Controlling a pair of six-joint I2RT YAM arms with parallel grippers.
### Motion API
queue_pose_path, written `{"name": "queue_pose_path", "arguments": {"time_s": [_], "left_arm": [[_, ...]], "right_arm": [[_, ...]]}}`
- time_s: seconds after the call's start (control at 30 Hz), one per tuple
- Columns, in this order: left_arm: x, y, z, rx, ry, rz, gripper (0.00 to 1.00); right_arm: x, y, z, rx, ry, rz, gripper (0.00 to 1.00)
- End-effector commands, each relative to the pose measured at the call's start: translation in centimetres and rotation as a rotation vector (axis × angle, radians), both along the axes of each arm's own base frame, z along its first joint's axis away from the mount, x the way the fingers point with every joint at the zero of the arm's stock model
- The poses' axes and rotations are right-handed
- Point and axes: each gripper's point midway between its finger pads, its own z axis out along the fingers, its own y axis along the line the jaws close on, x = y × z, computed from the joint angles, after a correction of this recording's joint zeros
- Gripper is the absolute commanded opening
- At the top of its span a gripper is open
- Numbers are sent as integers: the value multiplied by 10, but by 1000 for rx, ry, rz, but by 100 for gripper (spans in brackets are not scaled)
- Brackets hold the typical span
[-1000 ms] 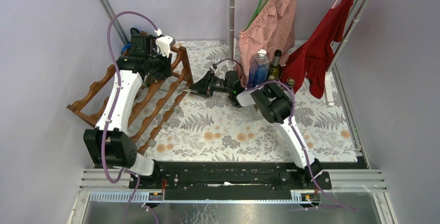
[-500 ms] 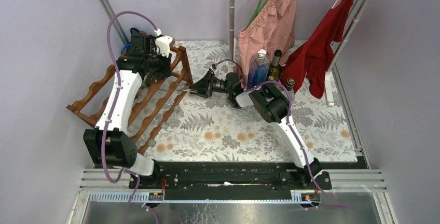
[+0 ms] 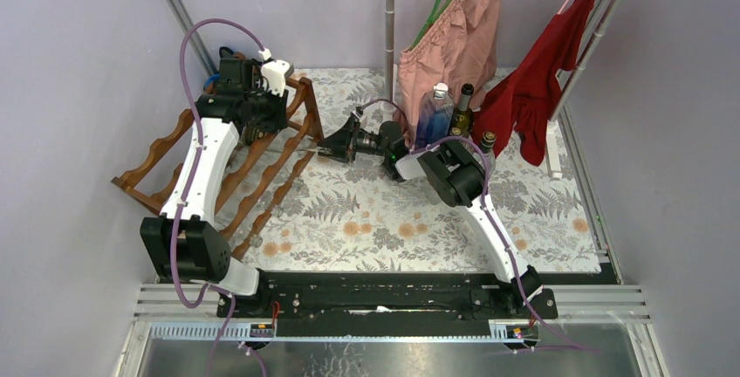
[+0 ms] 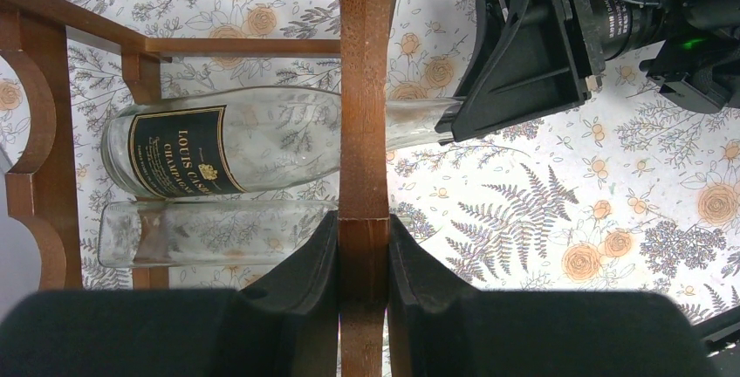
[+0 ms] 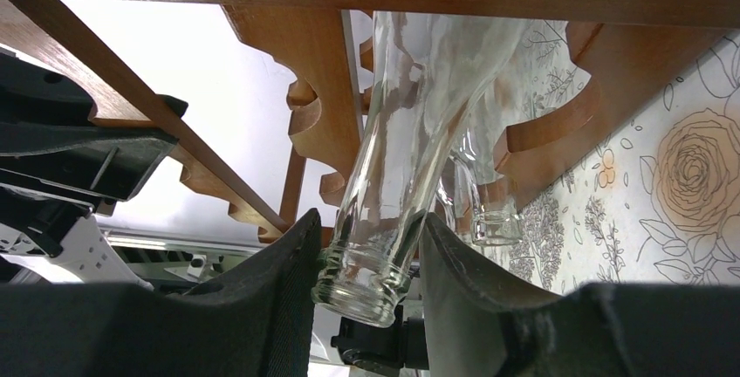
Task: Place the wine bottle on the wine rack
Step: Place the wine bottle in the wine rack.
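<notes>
The reddish-brown wine rack (image 3: 253, 176) stands at the left of the table. My left gripper (image 4: 364, 220) is shut on one of its wooden rails (image 4: 365, 89), above the rack's far end (image 3: 262, 124). A clear wine bottle (image 4: 262, 137) with a black label lies in the rack with its neck poking out past the rail. My right gripper (image 5: 371, 255) is shut on that neck (image 5: 393, 185) near the mouth; it shows in the top view (image 3: 330, 146) at the rack's right side. A second clear bottle (image 4: 201, 233) lies beside the first.
Four upright bottles (image 3: 436, 115) (image 3: 462, 111) (image 3: 489, 141) stand at the back behind the right arm. A pink garment (image 3: 454, 37) and a red garment (image 3: 541, 80) hang above them near a metal pole (image 3: 389, 28). A floral cloth (image 3: 393, 220) covers the table.
My right gripper has stayed in place with the bottle neck in it. The left arm has not moved.
</notes>
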Motion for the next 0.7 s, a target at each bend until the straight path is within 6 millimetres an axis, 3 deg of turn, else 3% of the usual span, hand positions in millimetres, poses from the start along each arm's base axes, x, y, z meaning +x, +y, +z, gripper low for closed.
{"name": "queue_pose_path", "arguments": {"time_s": [0.0, 0.17, 0.4, 0.67], "left_arm": [[-36, -22, -15, -102, 166, -42, 13], [-37, -22, -16, -101, 167, -41, 13], [-36, -22, -16, -101, 166, -41, 13], [-36, -22, -16, -104, 168, -43, 12]], "right_arm": [[-3, -9, 123, 338, -327, -106, 0], [-1, -14, 130, 327, -330, -133, 0], [1, -19, 121, 273, -310, -155, 0], [3, -23, 134, 304, -327, -162, 0]]}}
